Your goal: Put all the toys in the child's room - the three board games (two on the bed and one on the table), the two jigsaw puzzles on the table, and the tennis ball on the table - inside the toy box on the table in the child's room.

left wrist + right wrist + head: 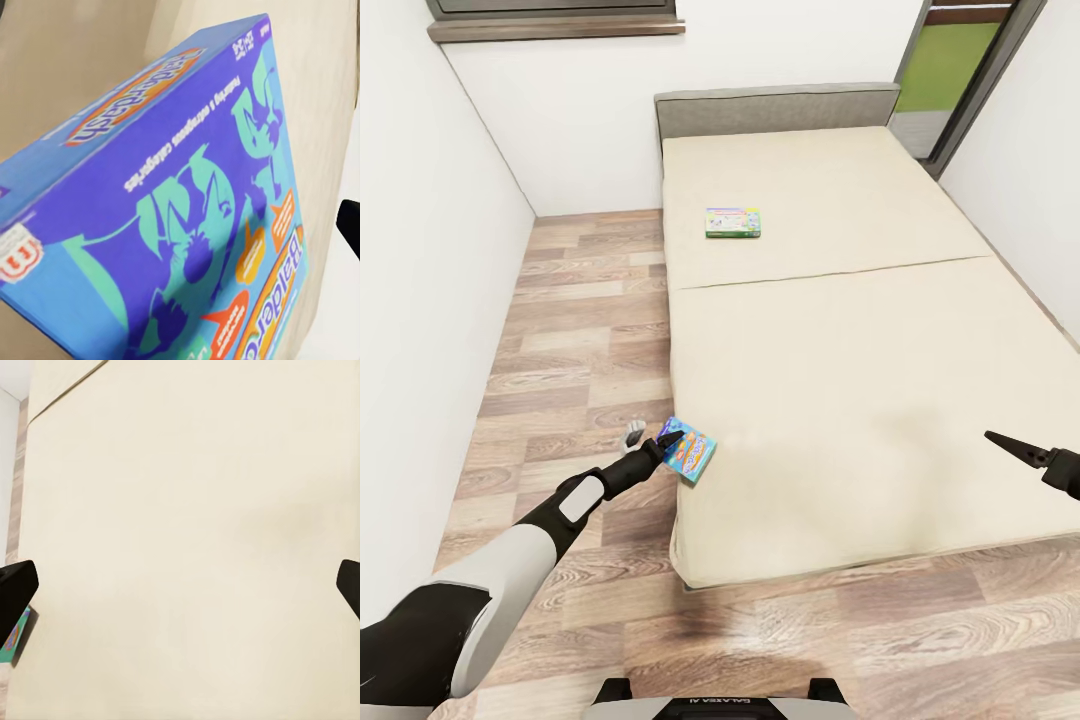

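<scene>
Left gripper [666, 441] open at blue board game [688, 449] at bed [840, 400] edge, lower centre; right gripper [180, 592] spread wide, holding nothing.

The flat blue and purple cardboard game box [172, 217] bears "Balderdash" in orange-rimmed lettering on its side and edge; its white line reads roughly "Featuring … outrageous categories".

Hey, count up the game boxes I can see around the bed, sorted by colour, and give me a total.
Blue flat printed game box, at the bed's near left edge by the left claw: 1
Green-edged flat printed game box, lying on the cream mattress: 1
Total: 2
</scene>
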Controlling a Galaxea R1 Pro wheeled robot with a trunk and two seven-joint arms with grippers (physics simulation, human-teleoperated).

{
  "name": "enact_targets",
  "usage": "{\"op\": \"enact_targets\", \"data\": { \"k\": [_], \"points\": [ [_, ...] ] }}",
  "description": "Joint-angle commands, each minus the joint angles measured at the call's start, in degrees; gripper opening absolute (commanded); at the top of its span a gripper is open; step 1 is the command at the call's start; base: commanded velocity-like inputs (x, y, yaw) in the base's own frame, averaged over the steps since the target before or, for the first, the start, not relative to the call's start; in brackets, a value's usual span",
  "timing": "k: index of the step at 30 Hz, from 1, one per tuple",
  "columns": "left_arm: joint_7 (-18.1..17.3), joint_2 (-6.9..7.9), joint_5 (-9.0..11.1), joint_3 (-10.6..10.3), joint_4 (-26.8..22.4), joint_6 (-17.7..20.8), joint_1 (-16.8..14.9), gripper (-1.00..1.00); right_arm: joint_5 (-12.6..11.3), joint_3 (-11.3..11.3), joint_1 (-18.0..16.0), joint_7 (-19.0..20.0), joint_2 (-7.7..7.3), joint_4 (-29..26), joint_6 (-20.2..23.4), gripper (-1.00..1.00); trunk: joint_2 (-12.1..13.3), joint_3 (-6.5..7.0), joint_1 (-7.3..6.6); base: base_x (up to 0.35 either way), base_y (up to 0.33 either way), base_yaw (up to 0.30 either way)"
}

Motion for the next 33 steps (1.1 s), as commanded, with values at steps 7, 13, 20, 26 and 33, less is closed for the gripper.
{"op": "enact_targets", "data": {
  "k": [7,13,20,26,33],
  "points": [
    [-0.72,0.03,0.62,-0.34,-0.06,0.32,0.01,1.0,-0.23,-0.04,-0.02,0.01,0.0,0.0,0.38,1.0,-0.02,-0.03,0.0,0.0,0.0,-0.003],
    [-1.02,-0.11,0.63,-0.34,-0.11,0.28,0.03,1.0,-0.23,-0.03,-0.03,-0.01,0.0,0.0,0.38,1.0,-0.02,-0.03,0.0,0.0,0.0,0.0],
    [-1.15,-0.18,0.61,-0.34,-0.83,0.26,0.1,1.0,-0.23,-0.03,-0.02,0.0,0.0,0.0,0.38,1.0,-0.02,-0.03,0.0,0.0,0.0,0.0],
    [-1.19,-0.2,0.58,-0.34,-1.66,0.26,0.26,1.0,-0.23,-0.03,-0.02,0.0,0.0,0.0,0.38,1.0,-0.02,-0.03,0.0,0.0,0.0,0.0],
    [-1.21,-0.21,0.57,-0.34,-2.01,0.29,0.33,1.0,-0.23,0.01,-0.01,0.01,0.03,0.0,0.38,1.0,-0.02,-0.03,0.0,0.0,0.0,0.0]
  ]
}}
